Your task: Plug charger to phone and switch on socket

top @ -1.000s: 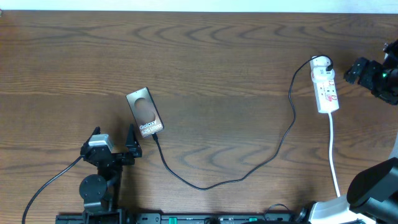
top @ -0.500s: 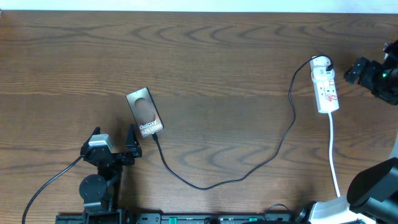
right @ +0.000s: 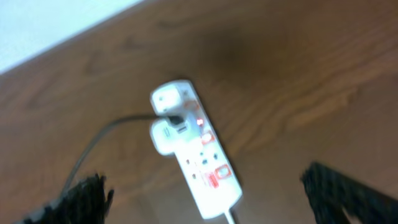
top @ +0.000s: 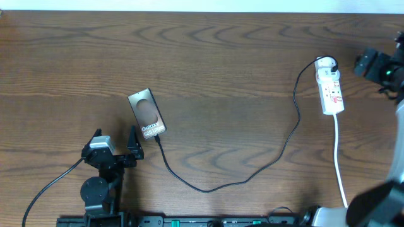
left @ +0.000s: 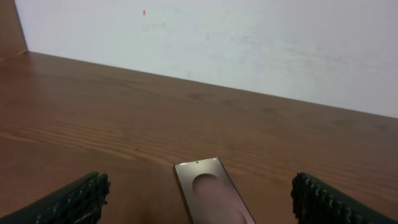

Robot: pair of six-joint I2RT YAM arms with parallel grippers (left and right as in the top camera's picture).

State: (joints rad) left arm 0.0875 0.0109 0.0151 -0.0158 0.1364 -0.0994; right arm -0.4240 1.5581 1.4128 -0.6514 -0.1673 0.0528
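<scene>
Brown wooden table (top: 221, 50), phone (top: 147, 114) left, black charger cable (top: 208, 189) across middle, white socket strip (top: 331, 91) right

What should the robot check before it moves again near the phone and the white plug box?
1. Left gripper open and empty: ok.
2. Right gripper open and empty: ok.
3. Flat dark glossy phone lying clear of both grippers: ok.
4. Thin black charger cable tip fully seated in the phone: cannot tell.
5. Cable's other end plugged in at the small white power strip: ok.
6. Strip switched on: cannot tell, the right wrist view is blurred.
</scene>
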